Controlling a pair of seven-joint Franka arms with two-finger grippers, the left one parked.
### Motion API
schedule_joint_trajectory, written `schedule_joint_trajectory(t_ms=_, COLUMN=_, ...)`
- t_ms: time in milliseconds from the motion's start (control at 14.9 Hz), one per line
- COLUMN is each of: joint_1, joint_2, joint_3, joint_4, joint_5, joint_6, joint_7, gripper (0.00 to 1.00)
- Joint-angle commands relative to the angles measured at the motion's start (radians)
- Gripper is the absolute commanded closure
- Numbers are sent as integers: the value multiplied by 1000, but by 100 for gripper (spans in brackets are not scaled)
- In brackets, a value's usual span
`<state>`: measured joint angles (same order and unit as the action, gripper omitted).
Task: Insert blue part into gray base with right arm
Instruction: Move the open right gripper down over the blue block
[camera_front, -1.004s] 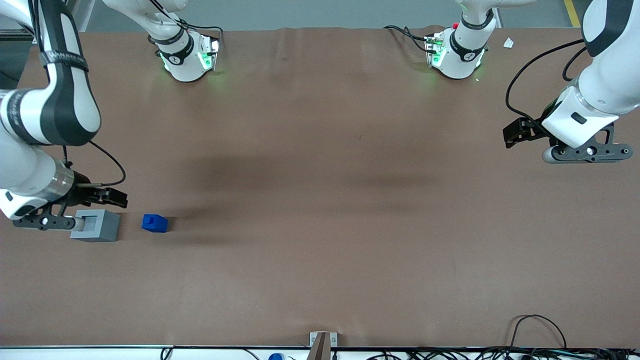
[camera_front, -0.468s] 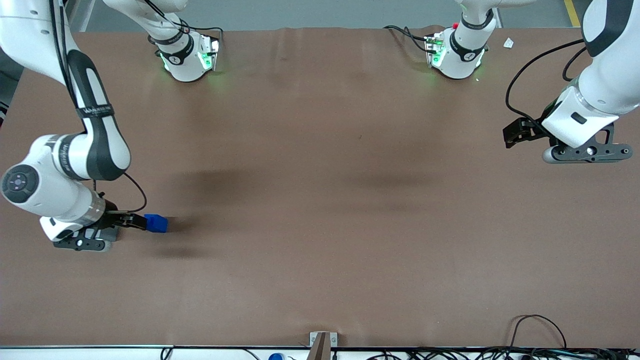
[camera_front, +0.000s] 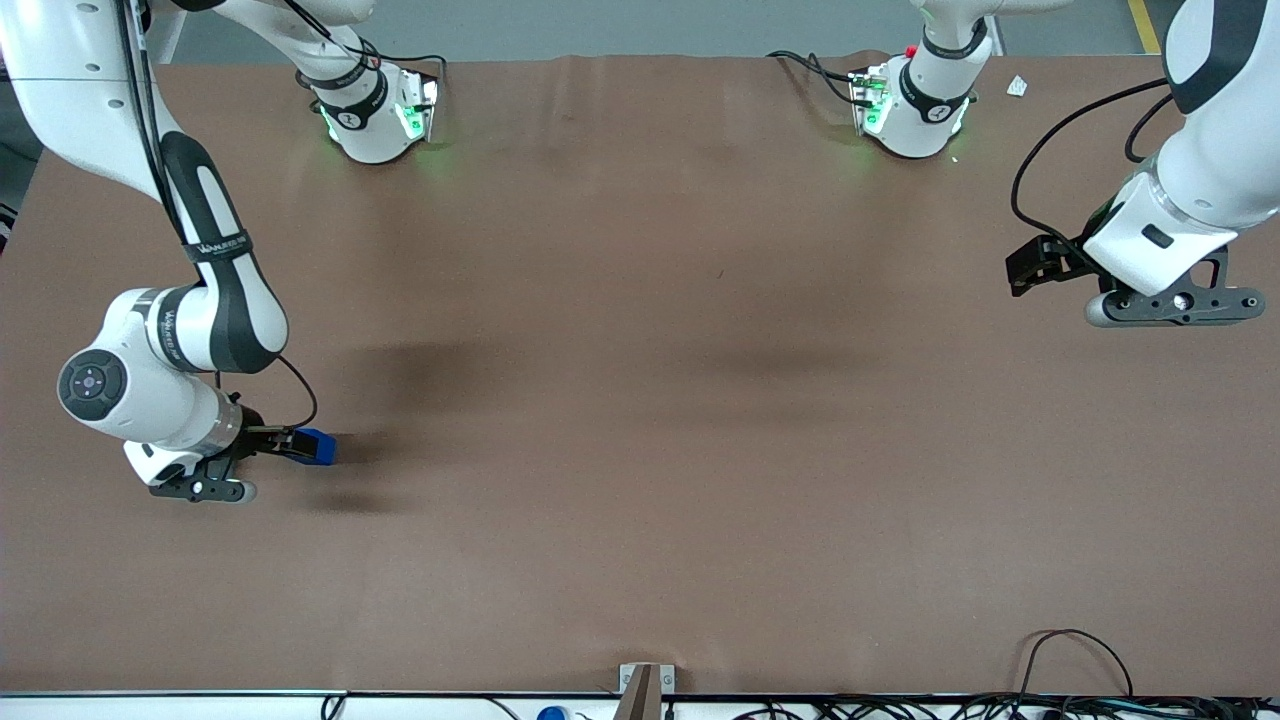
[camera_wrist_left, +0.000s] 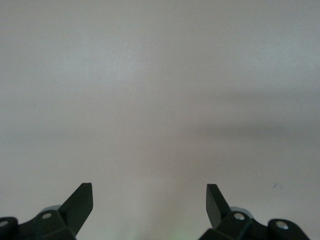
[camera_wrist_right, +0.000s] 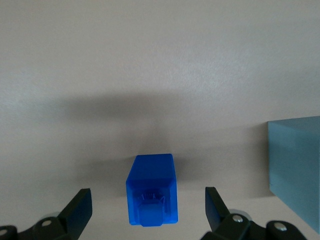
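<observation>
The blue part (camera_front: 320, 448) lies on the brown table (camera_front: 640, 400) toward the working arm's end. The right arm's gripper (camera_front: 287, 441) is over it, fingers open, with its tips still well above the part. In the right wrist view the blue part (camera_wrist_right: 151, 186) sits between the two open fingertips (camera_wrist_right: 80, 200), its stub facing the camera, and the gripper (camera_wrist_right: 146, 196) is not touching it. The gray base (camera_wrist_right: 296, 170) stands beside the part in that view. In the front view the arm's wrist hides it.
The two arm bases (camera_front: 375, 115) (camera_front: 915, 110) stand at the table's edge farthest from the front camera. Cables (camera_front: 1080, 690) and a small metal bracket (camera_front: 645, 685) lie along the nearest edge.
The right arm has swung from over the gray base toward the blue part. Its open gripper has come down but is still well above the part, and the wrist now covers the base in the front view.
</observation>
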<state>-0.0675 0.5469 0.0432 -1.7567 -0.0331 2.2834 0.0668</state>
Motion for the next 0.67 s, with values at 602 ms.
schedule_joint_trajectory(t_ms=602, joint_1=-9, joint_2=42, joint_3=6, joint_4=-26, joint_5=2, joint_6=16, joint_7=13, gripper=1)
